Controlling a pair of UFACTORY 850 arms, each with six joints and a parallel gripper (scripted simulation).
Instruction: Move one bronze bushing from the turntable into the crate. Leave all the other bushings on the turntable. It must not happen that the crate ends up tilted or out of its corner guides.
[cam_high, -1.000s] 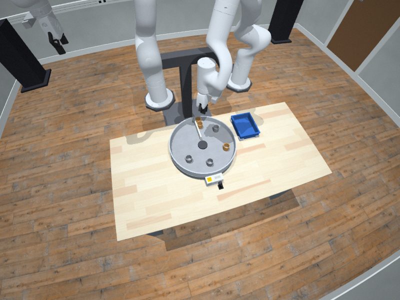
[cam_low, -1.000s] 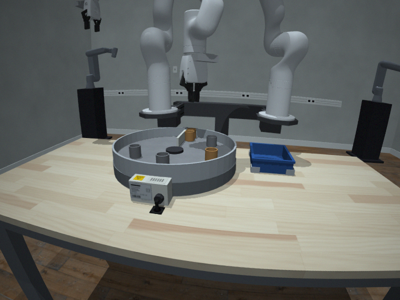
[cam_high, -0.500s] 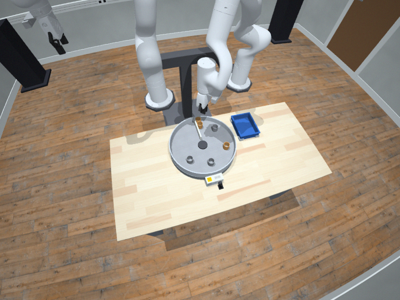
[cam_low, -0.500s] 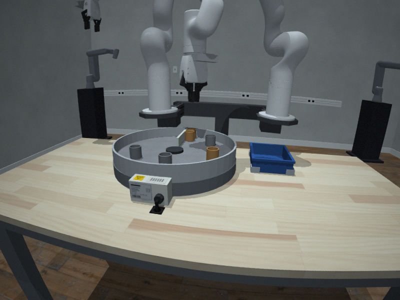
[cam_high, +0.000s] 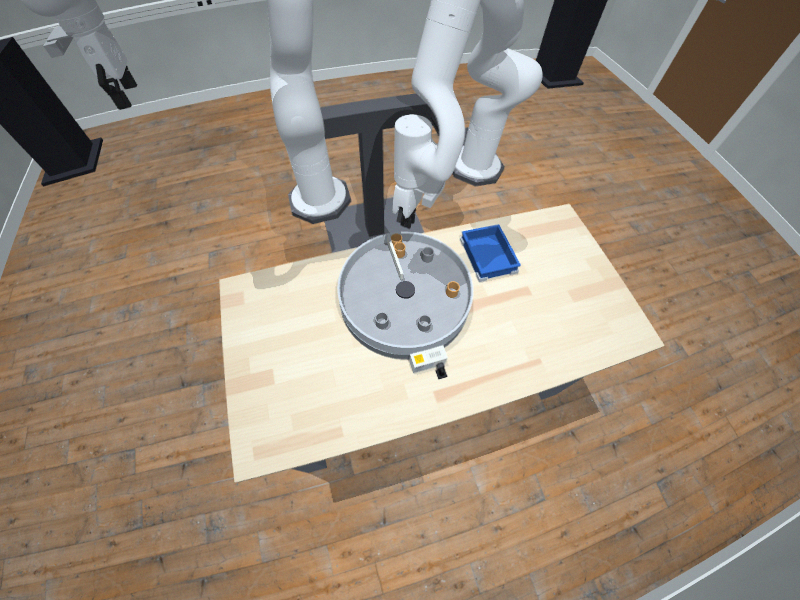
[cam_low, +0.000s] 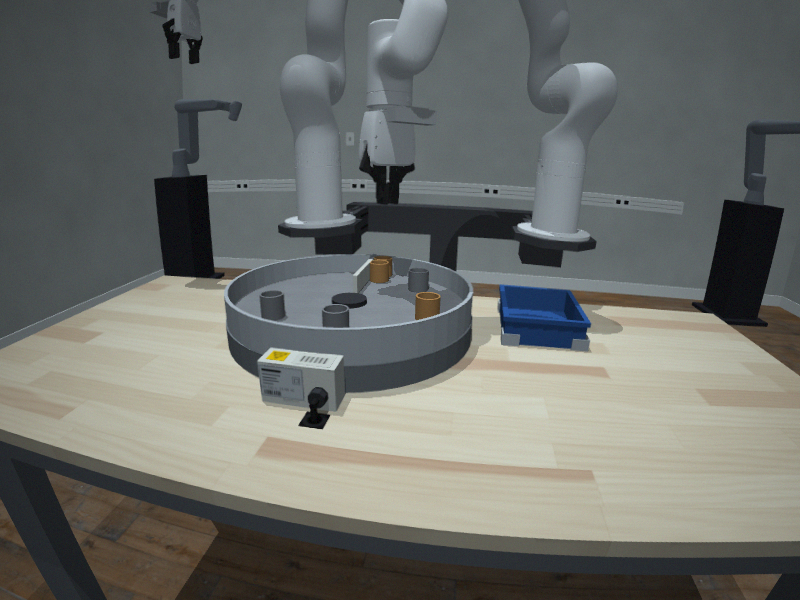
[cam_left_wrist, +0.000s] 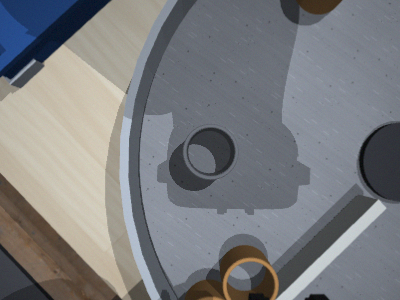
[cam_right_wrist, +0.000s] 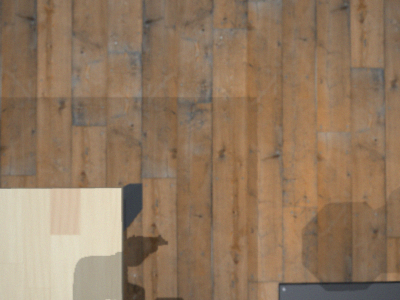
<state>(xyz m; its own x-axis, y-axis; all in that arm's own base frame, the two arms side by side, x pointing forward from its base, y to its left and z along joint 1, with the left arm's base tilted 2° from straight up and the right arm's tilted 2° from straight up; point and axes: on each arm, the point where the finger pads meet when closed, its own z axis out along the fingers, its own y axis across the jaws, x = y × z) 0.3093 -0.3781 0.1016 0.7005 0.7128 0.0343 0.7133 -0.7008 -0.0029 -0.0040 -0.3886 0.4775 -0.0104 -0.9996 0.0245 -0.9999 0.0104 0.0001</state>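
Note:
Two bronze bushings (cam_high: 400, 249) (cam_low: 379, 271) (cam_left_wrist: 250, 254) stand close together at the turntable's back beside the pale bar; a third bronze bushing (cam_high: 454, 287) (cam_low: 427, 305) stands at the crate side. Three grey bushings, one (cam_high: 427, 254) (cam_low: 418, 280) (cam_left_wrist: 226, 145) nearest the crate's back, also stand on the turntable (cam_high: 342, 310) (cam_low: 348, 345) (cam_left_wrist: 129, 150). The blue crate (cam_high: 498, 271) (cam_low: 546, 332) (cam_left_wrist: 55, 35) sits level within its corner guides, with nothing seen inside. My left gripper (cam_high: 405, 222) (cam_low: 387, 198) is nearly closed and empty, above the turntable's back edge. My right gripper (cam_high: 127, 93) (cam_low: 183, 54) is open, high and far away.
The pale bar (cam_high: 396, 259) (cam_low: 362, 276) (cam_left_wrist: 331, 250) runs from the rim towards the dark hub (cam_high: 405, 289) (cam_low: 348, 299). A white box (cam_high: 428, 358) (cam_low: 301, 381) and a small black device (cam_high: 441, 371) (cam_low: 315, 399) stand at the turntable's front.

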